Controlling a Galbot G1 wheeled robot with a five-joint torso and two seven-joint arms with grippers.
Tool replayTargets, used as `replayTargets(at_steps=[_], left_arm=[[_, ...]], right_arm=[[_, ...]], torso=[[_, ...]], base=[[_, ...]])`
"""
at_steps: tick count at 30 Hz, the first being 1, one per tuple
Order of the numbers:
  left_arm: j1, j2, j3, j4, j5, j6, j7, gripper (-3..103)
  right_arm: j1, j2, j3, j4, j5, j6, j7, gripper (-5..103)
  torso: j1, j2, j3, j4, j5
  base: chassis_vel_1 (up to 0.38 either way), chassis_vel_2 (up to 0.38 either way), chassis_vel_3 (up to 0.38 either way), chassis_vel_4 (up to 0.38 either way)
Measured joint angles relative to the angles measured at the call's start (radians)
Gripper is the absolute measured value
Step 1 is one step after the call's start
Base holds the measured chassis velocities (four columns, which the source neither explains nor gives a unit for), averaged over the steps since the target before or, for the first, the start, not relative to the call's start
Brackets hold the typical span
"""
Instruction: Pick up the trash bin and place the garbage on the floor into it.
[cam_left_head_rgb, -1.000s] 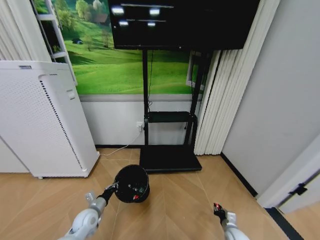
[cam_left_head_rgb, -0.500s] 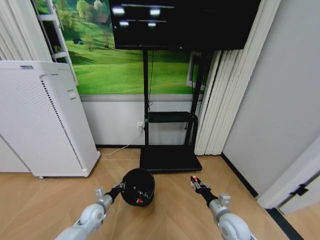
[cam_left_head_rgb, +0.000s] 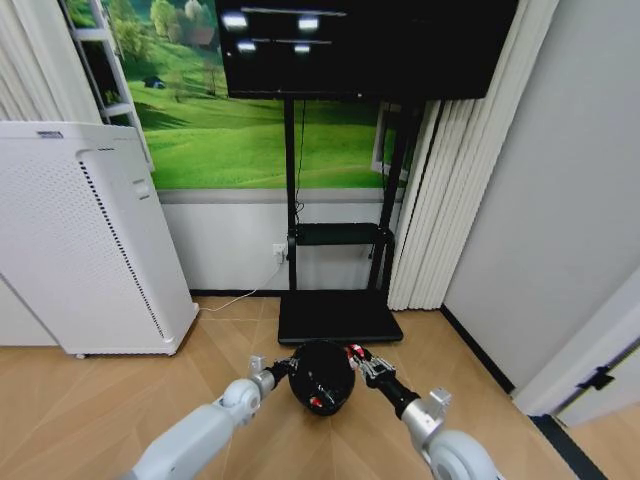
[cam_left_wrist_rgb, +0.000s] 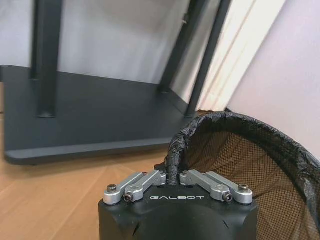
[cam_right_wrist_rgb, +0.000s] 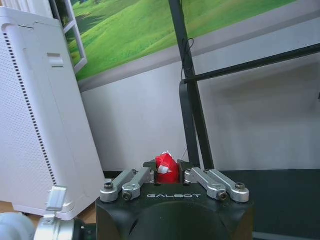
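Small black round mesh-walled trash bin (cam_left_head_rgb: 322, 376): raised just in front of the black TV stand base (cam_left_head_rgb: 340, 318), rim pinched in the clamped left gripper (cam_left_head_rgb: 282, 367), mouth tilted toward the right arm, presumably to receive a drop. Red and green pieces visible inside. Red-and-white crumpled scrap (cam_right_wrist_rgb: 166, 165): gripped between the closed fingers of the right gripper (cam_left_head_rgb: 358, 359), poised at the bin's rim beside the stand base, apparently ready for release.

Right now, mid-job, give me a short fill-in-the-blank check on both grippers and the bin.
1. The left gripper is shut on the rim of the ____.
2. The right gripper holds a scrap coloured ____ and white.
3. In the head view, the right gripper is at the trash bin's ____ side.

Missing words: trash bin; red; right
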Motion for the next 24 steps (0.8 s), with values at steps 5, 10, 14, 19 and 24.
replayTargets(at_steps=[5,10,14,19,24], left_arm=[[-0.014,-0.007,0.021,-0.029,0.001,-0.002,0.026,6],[-0.004,0.019,0.013,-0.102,-0.02,-0.002,0.039,6],[0.014,0.041,-0.008,-0.152,-0.038,0.002,0.039,6],[0.054,0.067,-0.044,-0.189,-0.04,0.005,0.03,6],[0.097,0.072,-0.095,-0.211,-0.04,0.008,0.019,6]], right_arm=[[-0.004,0.004,-0.019,-0.011,-0.024,0.008,-0.023,21],[-0.004,0.008,-0.029,-0.038,-0.045,0.018,-0.051,21],[0.001,0.016,-0.04,-0.071,-0.061,0.034,-0.063,21],[0.012,0.027,-0.053,-0.097,-0.078,0.053,-0.07,27],[0.005,0.025,-0.051,-0.086,-0.079,0.056,-0.068,43]], torso=[[0.0,0.0,0.0,0.0001,0.0],[0.0,0.0,0.0,-0.0001,-0.0002],[0.0,0.0,0.0,0.0,-0.0001],[0.0,0.0,0.0,0.0002,-0.0001],[0.0,0.0,0.0,0.0001,-0.0002]], base=[[0.0,0.0,0.0,0.0],[0.0,0.0,0.0,0.0],[0.0,0.0,0.0,0.0],[0.0,0.0,0.0,0.0],[0.0,0.0,0.0,0.0]])
